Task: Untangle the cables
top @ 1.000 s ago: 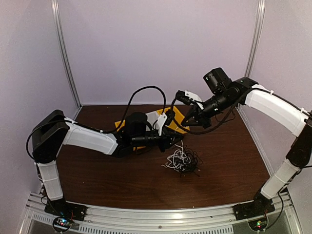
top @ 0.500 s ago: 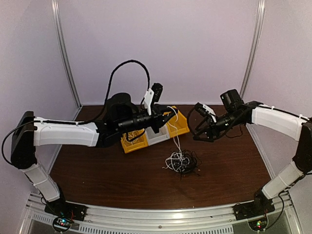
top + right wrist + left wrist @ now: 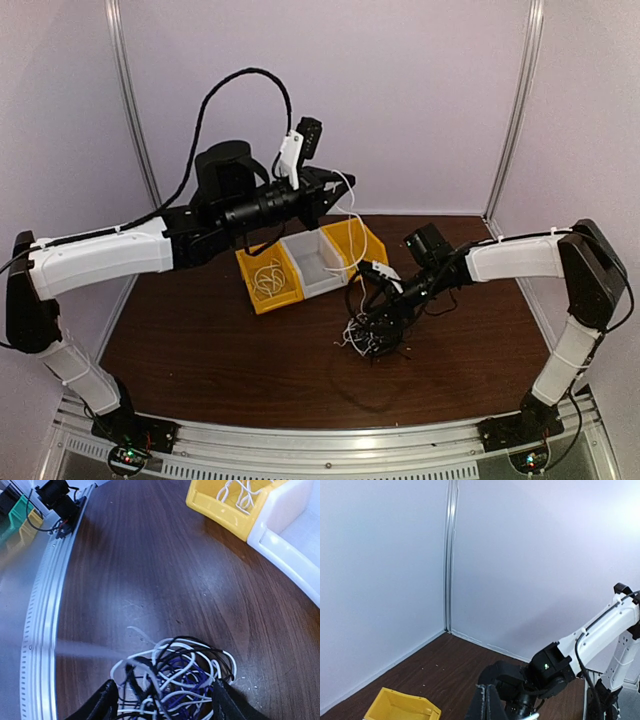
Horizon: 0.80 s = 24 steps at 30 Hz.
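Note:
The cables (image 3: 372, 335) lie in a small tangle of white, black and purple cords on the brown table. My right gripper (image 3: 380, 318) is down at the tangle, open. In the right wrist view its fingers (image 3: 102, 705) stand on either side of the tangle (image 3: 175, 672). My left gripper (image 3: 338, 186) is raised high at the back, shut on a white cable (image 3: 354, 232) that hangs from it down toward the tangle. The left wrist view shows that gripper (image 3: 491, 700) with its jaws pressed together; the strand itself is hidden there.
Three joined bins stand behind the tangle: a yellow bin (image 3: 265, 282) holding a coiled white cord, a white bin (image 3: 316, 262), and another yellow bin (image 3: 362, 240). The enclosure walls stand close behind, and a metal rail (image 3: 42, 610) runs along the table's front edge.
The left arm has lifted higher with the white cable in its shut gripper. The right arm has swung down from mid-air onto the tangle, its jaws open around it.

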{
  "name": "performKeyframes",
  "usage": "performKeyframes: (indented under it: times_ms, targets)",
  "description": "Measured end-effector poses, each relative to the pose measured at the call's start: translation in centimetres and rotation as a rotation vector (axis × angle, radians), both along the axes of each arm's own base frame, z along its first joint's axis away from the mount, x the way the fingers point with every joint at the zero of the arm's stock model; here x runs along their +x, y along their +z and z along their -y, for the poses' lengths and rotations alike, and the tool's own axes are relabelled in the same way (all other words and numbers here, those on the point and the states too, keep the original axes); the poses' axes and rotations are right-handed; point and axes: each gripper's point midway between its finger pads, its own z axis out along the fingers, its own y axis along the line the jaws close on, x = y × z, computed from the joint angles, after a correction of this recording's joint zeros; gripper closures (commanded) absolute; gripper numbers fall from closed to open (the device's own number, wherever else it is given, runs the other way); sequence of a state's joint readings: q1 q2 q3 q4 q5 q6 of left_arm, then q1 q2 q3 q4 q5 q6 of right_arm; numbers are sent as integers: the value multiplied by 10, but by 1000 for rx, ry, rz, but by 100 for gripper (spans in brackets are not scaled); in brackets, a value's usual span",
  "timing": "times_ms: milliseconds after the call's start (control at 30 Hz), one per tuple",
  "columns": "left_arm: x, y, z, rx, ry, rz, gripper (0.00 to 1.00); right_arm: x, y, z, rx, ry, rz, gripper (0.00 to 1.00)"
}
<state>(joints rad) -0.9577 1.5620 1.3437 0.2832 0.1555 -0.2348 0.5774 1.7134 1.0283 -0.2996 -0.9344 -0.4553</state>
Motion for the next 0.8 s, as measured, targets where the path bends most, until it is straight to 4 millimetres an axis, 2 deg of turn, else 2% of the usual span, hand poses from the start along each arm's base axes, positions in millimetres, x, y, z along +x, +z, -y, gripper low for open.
performKeyframes:
  times_ms: [100, 267, 367, 500, 633, 800]
  targets:
    - [4, 45, -7, -12, 48, 53, 100, 7, -21, 4, -53, -38, -10, 60]
    - [3, 152, -41, -109, 170, 192, 100, 14, -37, 10, -103, -75, -8, 66]
    - [2, 198, -67, -138, 264, 265, 100, 19, -41, 13, -120, -93, -1, 67]
    - [-1, 243, -100, -159, 384, 354, 100, 29, -44, 22, -136, -129, 4, 64]
    - [-6, 276, -124, -180, 474, 433, 100, 40, -48, 34, -150, -173, -4, 60]
    - [-14, 310, -149, -215, 558, 515, 100, 50, -59, 46, -193, -216, -10, 63]
